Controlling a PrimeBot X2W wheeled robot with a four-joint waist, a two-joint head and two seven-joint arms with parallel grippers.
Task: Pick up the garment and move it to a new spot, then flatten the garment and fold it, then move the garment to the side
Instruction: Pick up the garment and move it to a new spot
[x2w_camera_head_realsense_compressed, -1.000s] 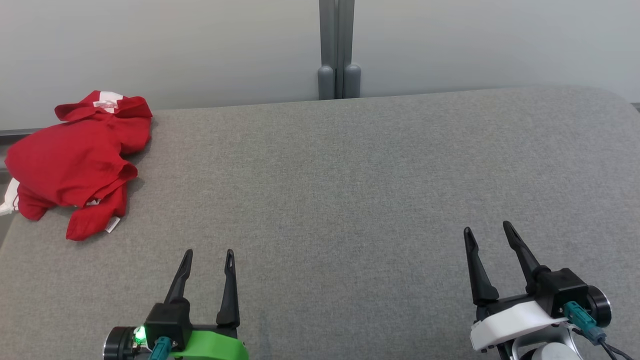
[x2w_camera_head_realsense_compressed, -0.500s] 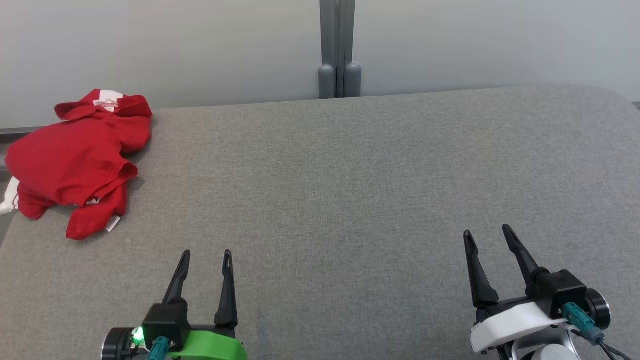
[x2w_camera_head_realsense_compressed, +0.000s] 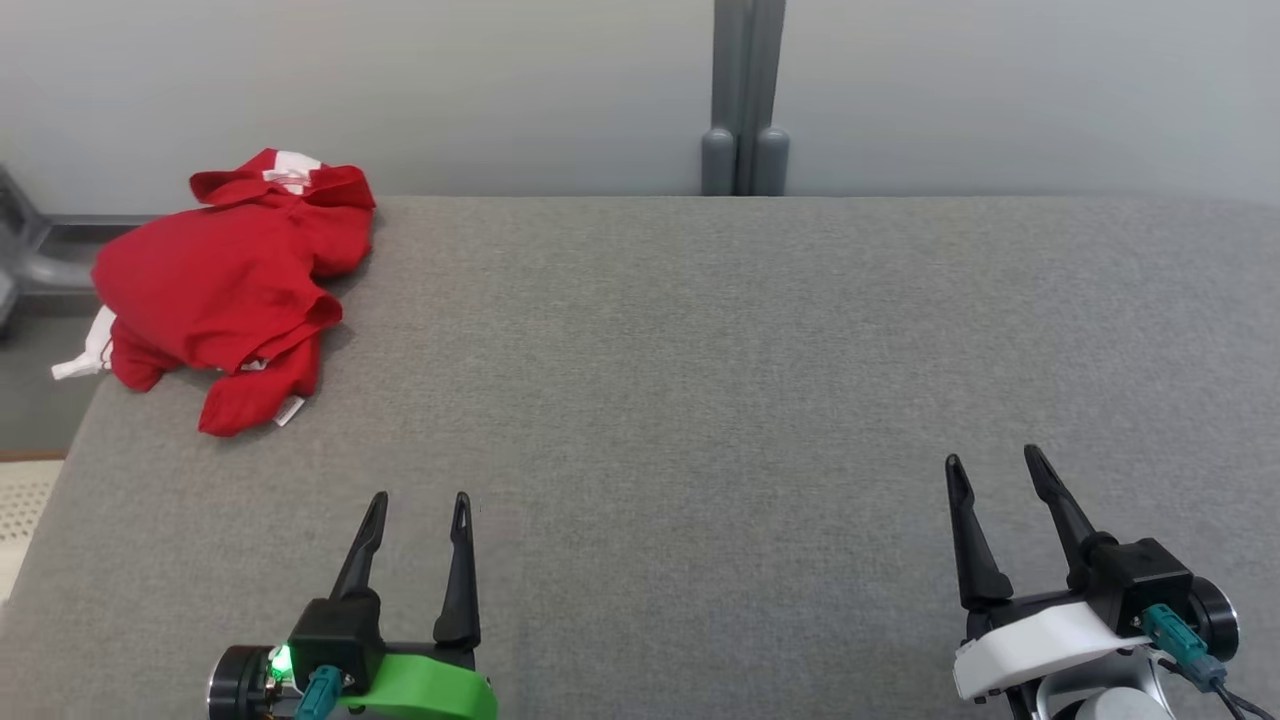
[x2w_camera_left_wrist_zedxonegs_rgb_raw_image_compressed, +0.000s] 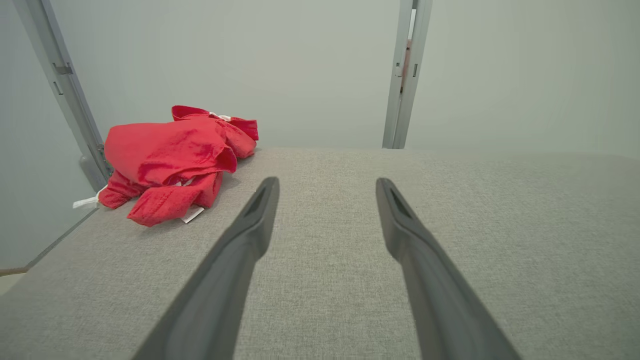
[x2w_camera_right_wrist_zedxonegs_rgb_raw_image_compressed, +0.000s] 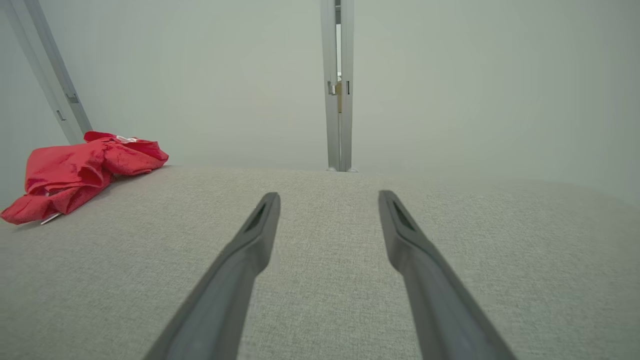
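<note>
The red garment (x2w_camera_head_realsense_compressed: 225, 290) lies crumpled in a heap on the grey padded table (x2w_camera_head_realsense_compressed: 700, 380), at the table's far left corner, about 10 o'clock from the middle of the head view. Part of the heap hangs past the left edge. A white label shows at its collar on the far side, and a small white tag (x2w_camera_head_realsense_compressed: 289, 411) sticks out at its near end.

The left gripper (x2w_camera_head_realsense_compressed: 420, 498) sits at about 7 o'clock in the head view, fingers pointing to 12 o'clock. Its jaws stand wide apart with nothing between them but bare table. The garment lies between 10 and 11 o'clock from its fingertips, well apart from them. In the left wrist view the heap (x2w_camera_left_wrist_zedxonegs_rgb_raw_image_compressed: 170, 155) sits just above 9 o'clock from the fingertips, outside the left finger (x2w_camera_left_wrist_zedxonegs_rgb_raw_image_compressed: 250, 235), with no contact.

The right gripper (x2w_camera_head_realsense_compressed: 994, 457) sits at about 4 o'clock in the head view, fingers leaning slightly toward 11 o'clock. Its jaws are also spread wide and hold nothing. The garment is far across the table from it, a little above 9 o'clock. In the right wrist view the heap (x2w_camera_right_wrist_zedxonegs_rgb_raw_image_compressed: 75, 172) lies at the left edge, near 9 o'clock from the fingertips.

A grey post (x2w_camera_head_realsense_compressed: 745, 100) stands against the pale wall at 12 o'clock behind the table.
</note>
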